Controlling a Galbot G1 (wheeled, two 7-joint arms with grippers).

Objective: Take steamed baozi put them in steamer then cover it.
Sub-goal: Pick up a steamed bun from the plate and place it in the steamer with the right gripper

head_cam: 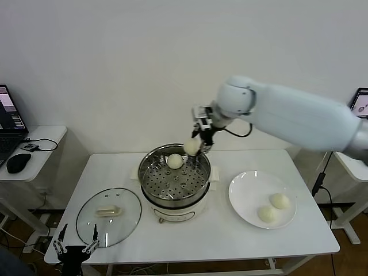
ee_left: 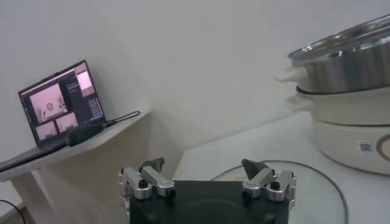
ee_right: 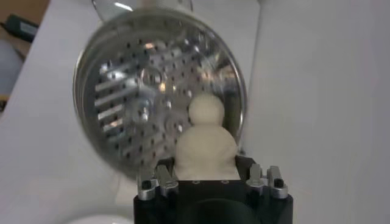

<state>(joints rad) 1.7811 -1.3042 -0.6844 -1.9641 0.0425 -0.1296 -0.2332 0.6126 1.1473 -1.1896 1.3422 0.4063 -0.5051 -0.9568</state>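
The steel steamer (head_cam: 175, 179) stands mid-table on its cream-white base. One baozi (head_cam: 175, 161) lies in its perforated basket at the far side. My right gripper (head_cam: 195, 146) is shut on a second baozi (head_cam: 192, 147) and holds it just above the steamer's far right rim. In the right wrist view that held baozi (ee_right: 206, 151) fills the jaws, with the other baozi (ee_right: 206, 111) in the basket (ee_right: 140, 91) below. Two more baozi (head_cam: 280, 201) (head_cam: 267, 214) lie on the white plate (head_cam: 247, 195). The glass cover (head_cam: 109, 215) lies flat at the front left. My left gripper (head_cam: 75, 246) is open and empty by the front left edge.
A side desk at the left carries a laptop (head_cam: 10, 123) and a mouse (head_cam: 17, 163). The left wrist view shows the steamer's side (ee_left: 347, 67), the cover's rim (ee_left: 317, 173) and the laptop (ee_left: 58, 106). Another desk edge shows at the far right.
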